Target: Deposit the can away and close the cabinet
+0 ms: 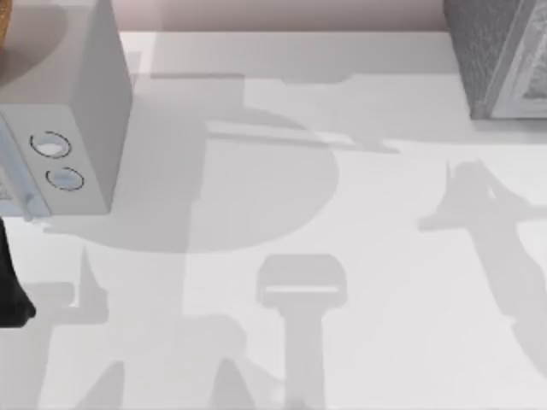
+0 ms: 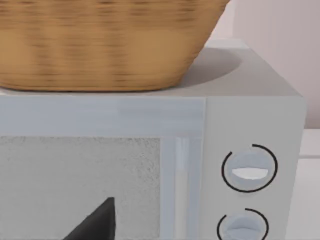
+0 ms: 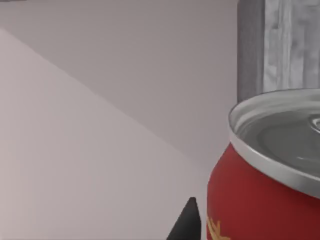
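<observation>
The can (image 3: 265,190) is red with a silver-grey top and fills the near corner of the right wrist view. It is pressed against my right gripper's dark fingertip (image 3: 187,222), and the other fingertip is hidden behind it. The grey wood-grain cabinet (image 1: 504,51) stands at the table's far right corner, and its wall (image 3: 277,45) rises just beyond the can. I cannot tell how its door stands. My left arm (image 1: 13,290) is at the table's left edge, and its dark fingertip (image 2: 95,222) faces the microwave door.
A white microwave (image 1: 77,128) with two round knobs (image 2: 249,169) stands at the far left. A woven basket (image 2: 100,40) sits on top of it. Arm shadows cross the white tabletop (image 1: 342,222).
</observation>
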Available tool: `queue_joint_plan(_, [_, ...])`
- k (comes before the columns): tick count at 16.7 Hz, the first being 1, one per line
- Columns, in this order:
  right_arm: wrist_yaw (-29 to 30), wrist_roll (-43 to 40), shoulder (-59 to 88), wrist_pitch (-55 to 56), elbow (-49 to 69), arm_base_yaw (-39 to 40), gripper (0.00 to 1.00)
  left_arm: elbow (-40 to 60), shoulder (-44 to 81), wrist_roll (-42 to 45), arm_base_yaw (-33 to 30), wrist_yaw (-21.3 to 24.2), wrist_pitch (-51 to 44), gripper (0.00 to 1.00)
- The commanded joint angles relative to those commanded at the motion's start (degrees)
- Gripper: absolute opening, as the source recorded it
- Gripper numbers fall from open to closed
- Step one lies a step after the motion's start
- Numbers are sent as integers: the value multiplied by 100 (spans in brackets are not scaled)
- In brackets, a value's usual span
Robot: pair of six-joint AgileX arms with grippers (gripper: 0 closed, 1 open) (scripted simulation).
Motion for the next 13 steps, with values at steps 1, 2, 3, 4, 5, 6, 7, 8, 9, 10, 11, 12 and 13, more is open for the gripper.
queue_joint_plan(1, [-196,-3,-675,-254,-221,-214,0,0,0,0,0,0,0,100])
queue_joint_plan(2, [-382,-7,-1307,-526,-462,-443,0,0,0,0,0,0,0,100])
queue_joint_plan(3, [-560,-12,-1886,-816,-719,-683,0,0,0,0,0,0,0,100])
queue_joint_plan(4, [-733,-16,-2405,-1116,-993,-929,0,0,0,0,0,0,0,100])
queue_joint_plan(5, [-902,-20,-2865,-1419,-1277,-1176,0,0,0,0,0,0,0,100])
queue_joint_plan(6, [-1065,-23,-3264,-1716,-1556,-1418,0,0,0,0,0,0,0,100])
queue_joint_plan(7, [-1223,-23,-3603,-2001,-1824,-1648,0,0,0,0,0,0,0,100])
queue_joint_plan(8, [-1366,-19,-3882,-2267,-2074,-1859,0,0,0,0,0,0,0,100])
queue_joint_plan(9, [-1488,-12,-4100,-2498,-2293,-2047,0,0,0,0,0,0,0,100])
queue_joint_plan(10, [-1583,-2,-4257,-2672,-2464,-2200,0,0,0,0,0,0,0,100])
queue_joint_plan(11, [-1647,9,-4355,-2787,-2579,-2309,0,0,0,0,0,0,0,100])
queue_joint_plan(12, [-1678,16,-4397,-2843,-2634,-2364,0,0,0,0,0,0,0,100])
queue_joint_plan(13, [-1678,16,-4397,-2843,-2634,-2364,0,0,0,0,0,0,0,100])
